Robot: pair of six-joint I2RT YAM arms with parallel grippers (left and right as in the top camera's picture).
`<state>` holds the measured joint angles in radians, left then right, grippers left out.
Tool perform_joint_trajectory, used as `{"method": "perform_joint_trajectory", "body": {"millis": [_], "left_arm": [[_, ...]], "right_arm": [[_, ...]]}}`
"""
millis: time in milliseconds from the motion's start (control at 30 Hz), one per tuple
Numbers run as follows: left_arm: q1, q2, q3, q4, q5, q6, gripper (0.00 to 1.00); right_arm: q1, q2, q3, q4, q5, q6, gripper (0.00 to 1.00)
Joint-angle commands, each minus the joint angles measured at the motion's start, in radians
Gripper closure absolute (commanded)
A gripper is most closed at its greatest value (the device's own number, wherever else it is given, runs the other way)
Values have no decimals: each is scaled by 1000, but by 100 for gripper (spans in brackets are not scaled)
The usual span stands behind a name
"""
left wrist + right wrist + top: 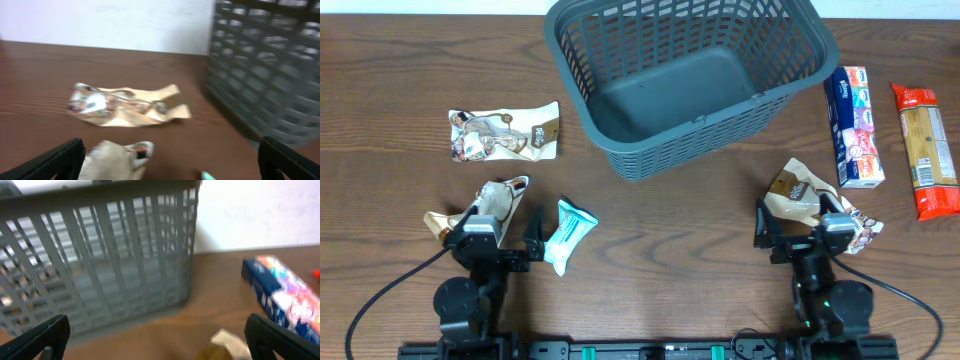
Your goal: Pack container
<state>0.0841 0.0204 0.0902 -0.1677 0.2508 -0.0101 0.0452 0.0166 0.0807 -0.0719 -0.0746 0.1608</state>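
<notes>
The container point(620, 150), a dark grey-blue slotted basket, stands empty at the back centre; its wall fills the left part of the right wrist view point(100, 260) and shows at the right of the left wrist view point(265, 70). My left gripper point(490, 225) point(170, 160) is open at the front left, over a beige snack packet point(500, 200) point(117, 160) that lies on the table, not gripped. A teal packet point(568, 235) lies just right of it. My right gripper point(807, 222) point(157, 340) is open at the front right, over a brown-and-white packet point(800, 195) point(227, 347).
A flat beige packet point(505, 133) point(127, 105) lies left of the basket. A blue box point(855, 125) point(285, 295) and a red packet point(925, 150) lie to the right of it. Cables trail from both grippers out to the sides.
</notes>
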Motion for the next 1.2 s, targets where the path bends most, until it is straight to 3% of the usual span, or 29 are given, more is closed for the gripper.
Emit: {"method": "perform_joint_trajectory", "body": {"millis": [0,167,333,467,567,767,1000,1167], "left_arm": [[4,47,115,-7,183,-45,1],[4,196,350,-116,359,-44,1],[4,378,607,-357,709,-44,1],[5,463,671,-387,991,-45,1],[5,489,670,-420,1033,-45,1],[4,496,669,-423,1052,-110,1],[5,496,669,-424,1052,-507,1],[5,497,669,-411,989,-477,1]], "right_arm": [[-6,9,157,7,14,-4,1],[-21,144,505,-149,14,-85,1],[-21,440,986,-537,-122,-101,1],[-21,668,1342,-805,-390,-184,1],[-21,771,1508,-957,-452,-210,1],[-21,818,1551,-1105,-497,-188,1],[-21,819,1552,-1110,-475,-121,1],[-21,821,1552,-1023,-475,-87,1]]}}
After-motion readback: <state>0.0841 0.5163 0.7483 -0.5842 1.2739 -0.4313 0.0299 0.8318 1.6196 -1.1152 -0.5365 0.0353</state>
